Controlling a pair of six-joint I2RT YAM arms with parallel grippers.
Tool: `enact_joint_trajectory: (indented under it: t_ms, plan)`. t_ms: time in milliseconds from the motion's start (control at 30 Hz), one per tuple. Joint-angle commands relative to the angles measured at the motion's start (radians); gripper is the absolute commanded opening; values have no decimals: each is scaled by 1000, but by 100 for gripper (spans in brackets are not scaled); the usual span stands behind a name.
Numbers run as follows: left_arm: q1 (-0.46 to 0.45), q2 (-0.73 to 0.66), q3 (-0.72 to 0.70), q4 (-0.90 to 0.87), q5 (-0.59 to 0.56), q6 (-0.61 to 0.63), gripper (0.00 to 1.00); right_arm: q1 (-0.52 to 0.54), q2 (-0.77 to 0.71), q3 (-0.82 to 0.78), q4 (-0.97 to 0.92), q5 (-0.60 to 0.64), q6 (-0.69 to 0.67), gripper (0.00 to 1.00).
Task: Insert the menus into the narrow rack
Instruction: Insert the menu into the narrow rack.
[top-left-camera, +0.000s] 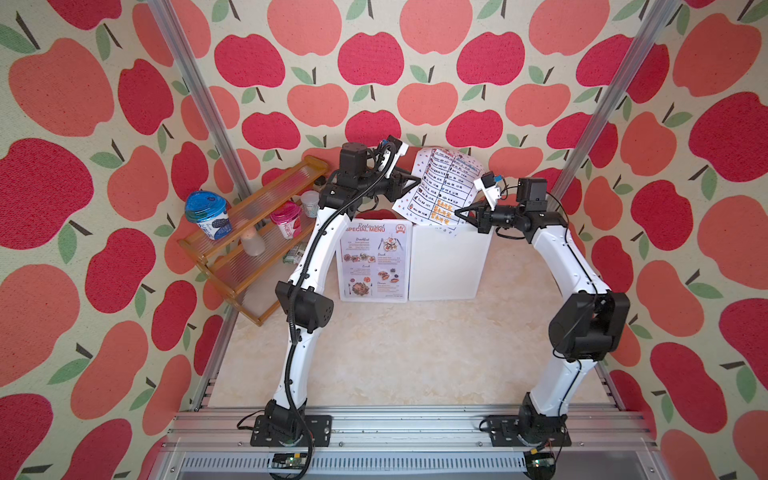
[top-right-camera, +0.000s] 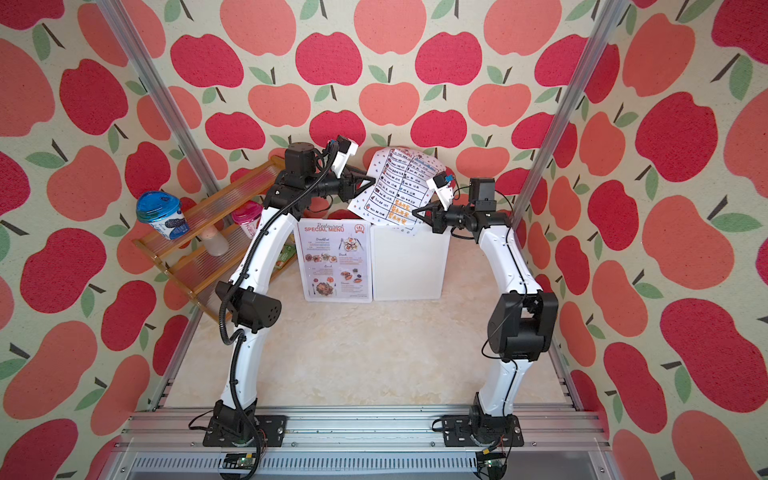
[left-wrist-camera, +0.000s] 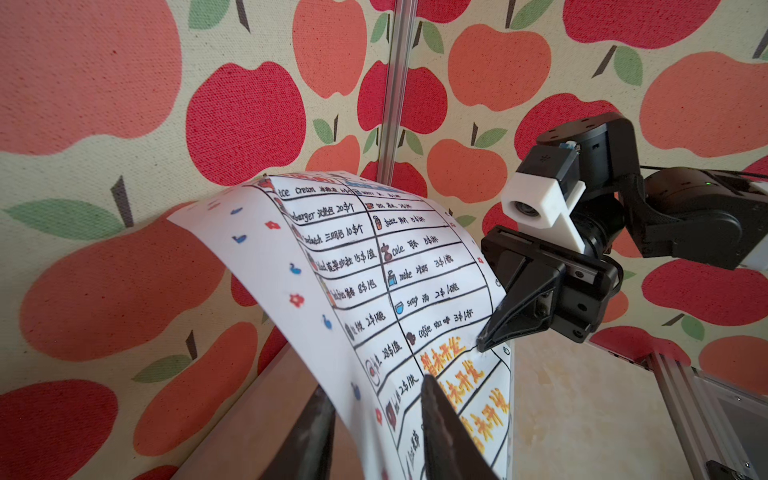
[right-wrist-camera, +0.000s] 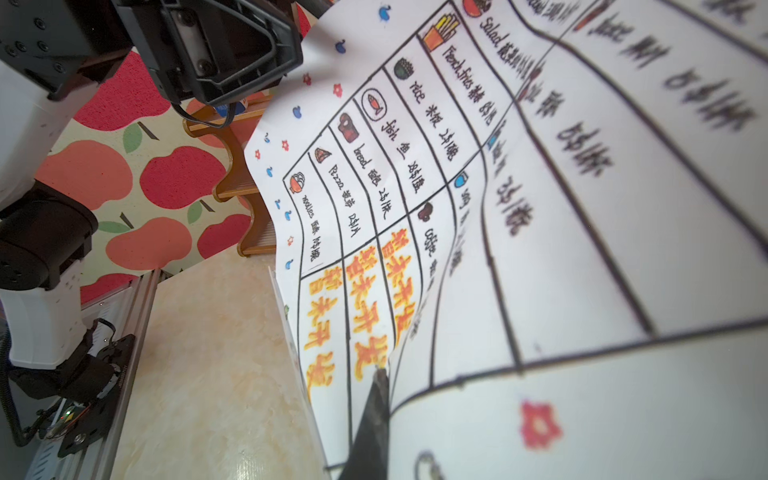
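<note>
the table menu, a white sheet with black-lined rows, a dotted border and orange text, is up in the air at the far middle of the scene. it bows toward the back wall above the white rack. the right gripper is pinched closed on the sheet's lower right edge, beside the orange text, as the left wrist view shows. the left gripper is at the sheet's left edge. its fingers stand apart, one on each side of the paper, not clamping it. the sheet's bottom edge meets the top of the rack; i cannot tell whether it sits in the slot. the picture menu, headed in red, stands face-out just left of the rack's blank white panel, touching it. at far left, a wooden shelf carries a blue-lidded cup and a pink-lidded cup.
</note>
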Motion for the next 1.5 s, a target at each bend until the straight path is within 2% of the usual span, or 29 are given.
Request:
enact_joint_trajectory:
  t_ms: [0,333,433,767,1067,1233,1467]
  plan:
    - [6,38,20,29,4,9,37,4,-29,-24,-3,32,-36,0]
    - [6,75,24,95,9,-19,42,-1,-72,-99,21,29,-90,0]
    - [5,85,27,116,9,-27,41,-14,-75,-105,32,23,-90,0]
    - [-18,82,64,112,11,-26,13,-28,-57,-59,16,4,-90,0]
    - [-42,69,58,23,-1,40,0,-28,-52,-68,7,24,-103,0]
    - [-53,61,57,-7,-19,72,0,-29,-43,-49,16,37,-84,13]
    - [-56,43,58,-22,-22,86,0,-30,-24,-7,16,59,-49,41]
